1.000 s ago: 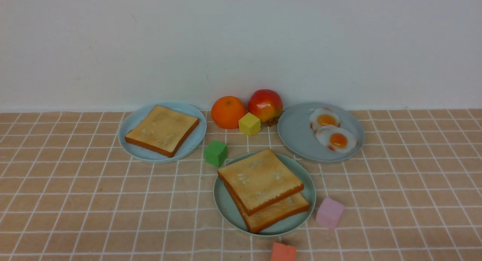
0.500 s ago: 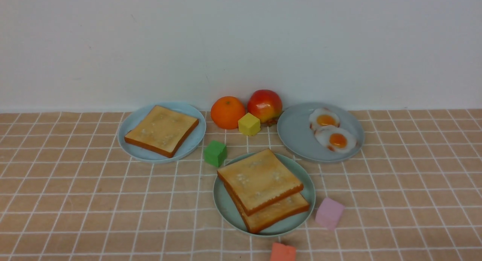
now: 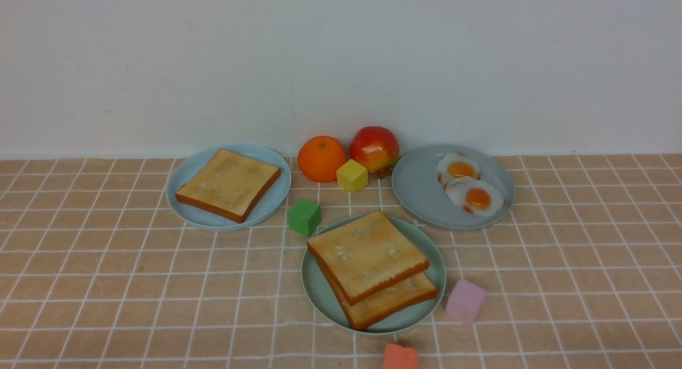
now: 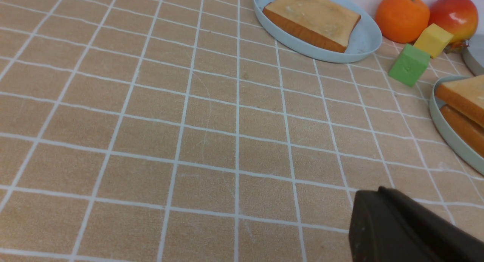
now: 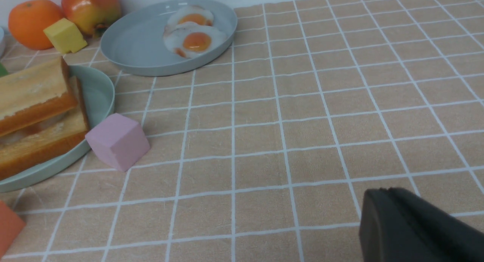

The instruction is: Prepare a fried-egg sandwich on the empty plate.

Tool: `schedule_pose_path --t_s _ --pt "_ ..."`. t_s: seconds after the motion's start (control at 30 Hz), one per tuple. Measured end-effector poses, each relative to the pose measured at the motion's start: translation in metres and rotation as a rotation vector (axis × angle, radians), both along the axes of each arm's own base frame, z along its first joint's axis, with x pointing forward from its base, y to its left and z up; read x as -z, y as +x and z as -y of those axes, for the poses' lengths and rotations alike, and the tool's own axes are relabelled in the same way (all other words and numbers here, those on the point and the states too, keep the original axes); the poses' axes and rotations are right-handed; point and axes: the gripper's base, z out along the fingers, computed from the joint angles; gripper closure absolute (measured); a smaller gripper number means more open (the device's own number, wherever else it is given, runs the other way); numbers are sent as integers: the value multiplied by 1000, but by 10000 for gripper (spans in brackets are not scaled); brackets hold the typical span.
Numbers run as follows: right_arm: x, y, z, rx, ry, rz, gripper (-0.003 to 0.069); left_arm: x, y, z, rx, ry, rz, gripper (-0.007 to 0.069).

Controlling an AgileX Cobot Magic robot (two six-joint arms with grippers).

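Note:
The mint-green plate [image 3: 319, 290] sits at the front centre and holds two toast slices stacked askew, the top slice [image 3: 366, 254] over the bottom slice [image 3: 397, 301]. The right wrist view shows the stack [image 5: 30, 92] from the side; I cannot tell what lies between the slices. Two fried eggs [image 3: 459, 169] [image 3: 477, 197] lie on the grey-blue plate [image 3: 421, 190]. Neither gripper shows in the front view. My left gripper [image 4: 372, 196] is shut and empty over bare cloth left of the plate. My right gripper [image 5: 385, 196] is shut and empty over bare cloth right of it.
A pale blue plate [image 3: 194, 169] at the back left holds one toast slice [image 3: 229, 183]. An orange [image 3: 322, 158], an apple [image 3: 374, 148] and a yellow cube [image 3: 352, 175] stand at the back. A green cube [image 3: 304, 216], a pink cube [image 3: 465, 301] and an orange-red cube [image 3: 400, 357] lie round the mint-green plate.

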Motion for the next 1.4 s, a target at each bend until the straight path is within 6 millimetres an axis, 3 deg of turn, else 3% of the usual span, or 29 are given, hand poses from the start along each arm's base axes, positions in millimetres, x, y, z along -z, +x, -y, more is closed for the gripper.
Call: schedule_pose_path --t_s 1.4 --pt "0 0 0 0 0 0 585 0 0 0 0 2 0 624"
